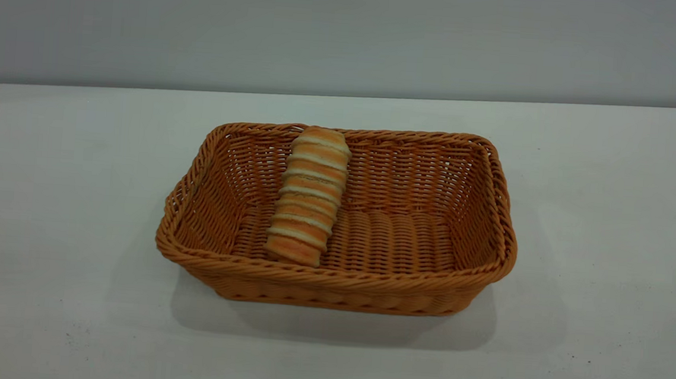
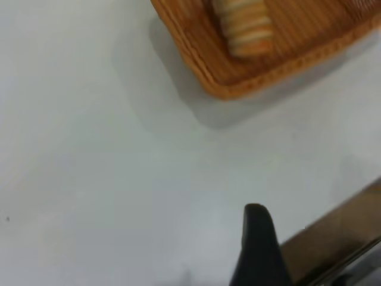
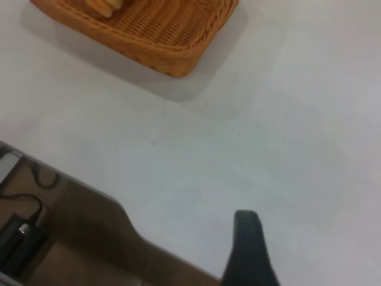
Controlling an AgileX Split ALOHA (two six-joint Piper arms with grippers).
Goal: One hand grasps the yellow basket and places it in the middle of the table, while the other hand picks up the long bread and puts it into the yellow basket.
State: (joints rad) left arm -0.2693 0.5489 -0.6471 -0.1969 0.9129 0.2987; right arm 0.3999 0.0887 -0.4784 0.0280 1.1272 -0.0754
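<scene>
The yellow basket point(image 1: 402, 289) stands in the middle of the table point(image 1: 608, 232). The long bread point(image 1: 309, 194) lies inside it toward its left side, one end on the basket floor and the other leaning on the far rim. The basket point(image 2: 238, 83) and bread point(image 2: 247, 27) also show in the left wrist view, far from my left gripper point(image 2: 257, 238), which is over bare table near the edge. In the right wrist view a corner of the basket point(image 3: 172, 53) shows, well away from my right gripper point(image 3: 247, 238). Neither gripper appears in the exterior view, and neither holds anything.
The table edge point(image 2: 333, 232) runs close to the left gripper, with a brown floor below. In the right wrist view the table edge point(image 3: 119, 205) and cables point(image 3: 24, 226) lie below it. A grey wall point(image 1: 349, 30) stands behind the table.
</scene>
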